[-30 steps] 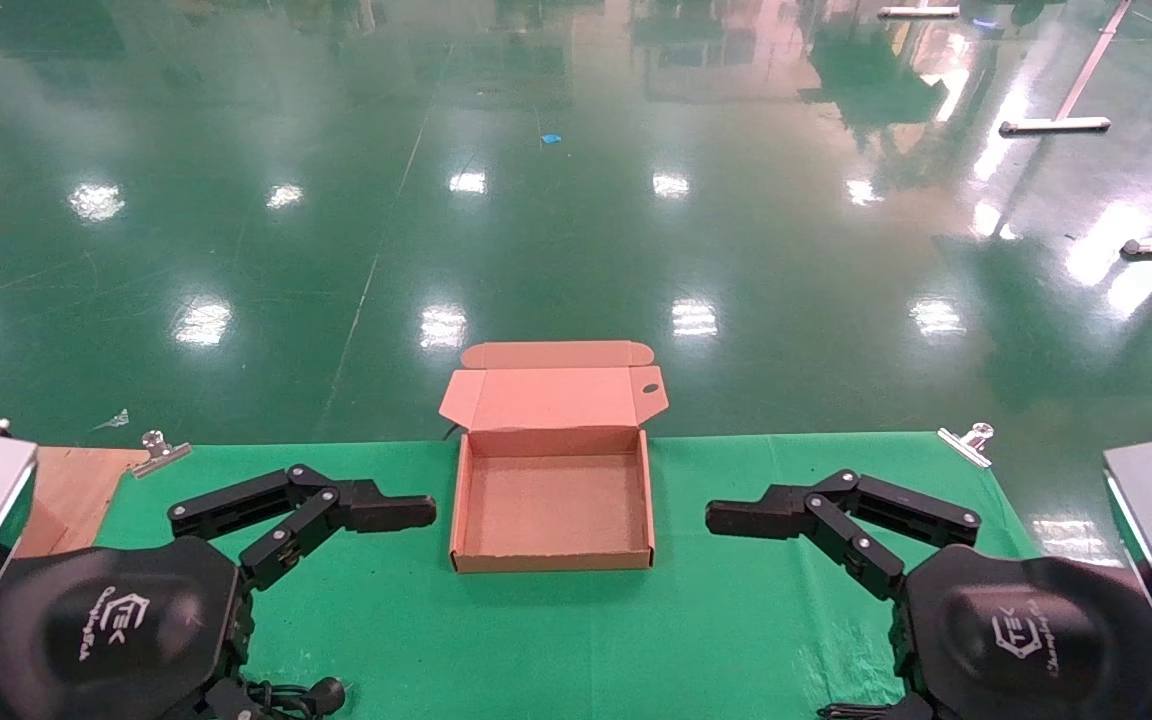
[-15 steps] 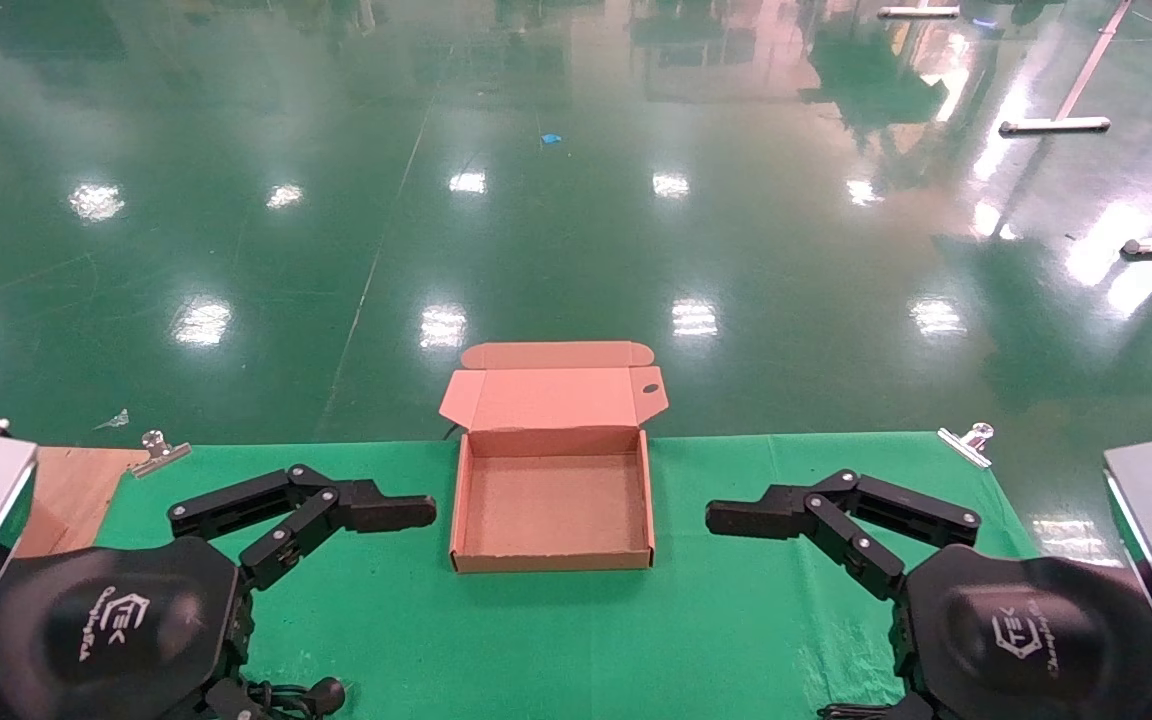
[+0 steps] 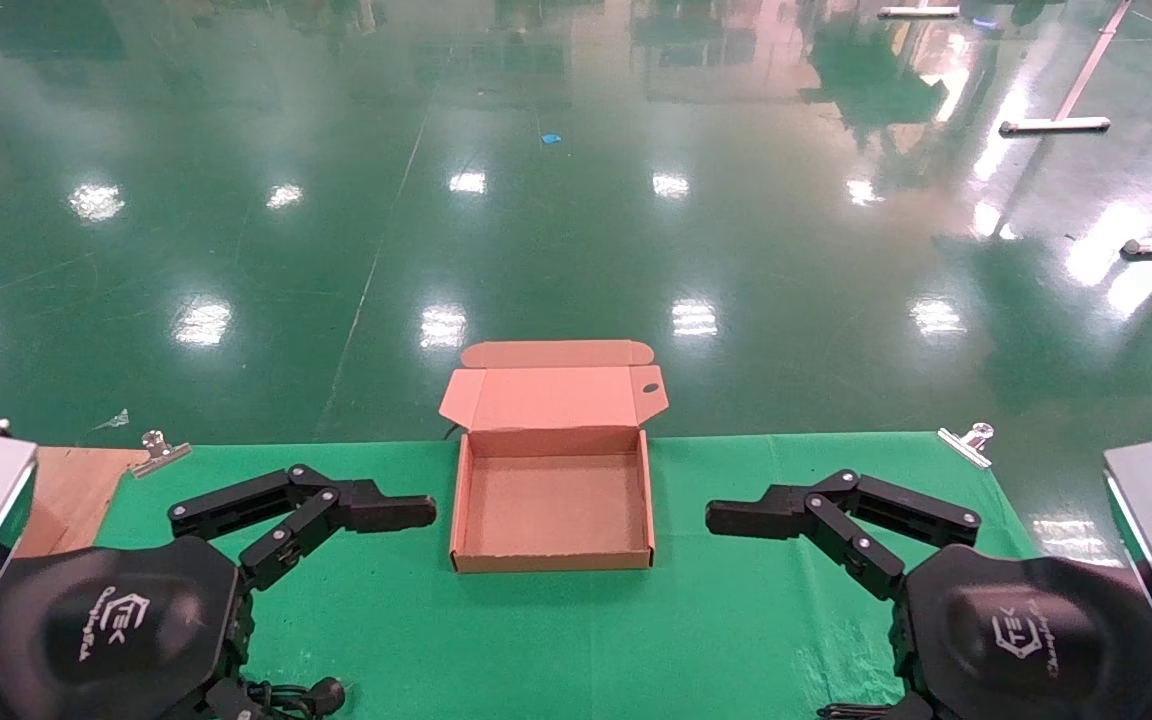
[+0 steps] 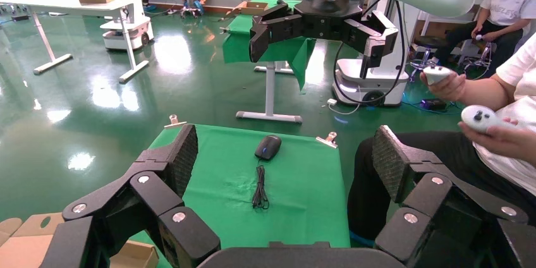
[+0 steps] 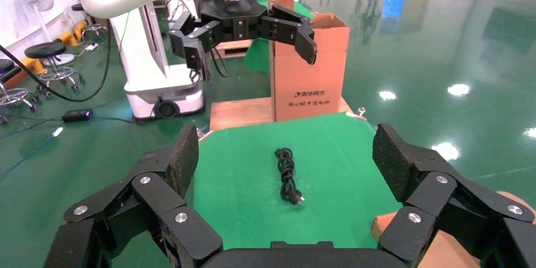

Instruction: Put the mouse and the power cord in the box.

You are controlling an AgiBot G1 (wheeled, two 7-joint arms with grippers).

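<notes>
Landmark: the shallow square brown cardboard box (image 3: 553,505), lid hinged back, standing at the far middle edge of the green cloth-covered table (image 3: 576,640). Its tray is bare; neither item is loaded.

No change is detectable across the last second: both arms and the box stand where they did. Judgement: the task has not started, and the first reach is pending.

Left gripper (image 3: 366,505): hovers just left of the box, fingers spread wide, holding nothing. Right gripper (image 3: 776,515): hovers just right of the box, fingers likewise spread, holding nothing.

The small black oval mouse (image 4: 268,147), with its thin wire bundled beside it, lies on the cloth to the right of the box, as the left wrist view shows. The black looped power cord (image 5: 287,175) with plug end lies on the cloth to the left of the box, as the right wrist view shows; part of it appears below the left gripper in the head view (image 3: 301,693)
</notes>
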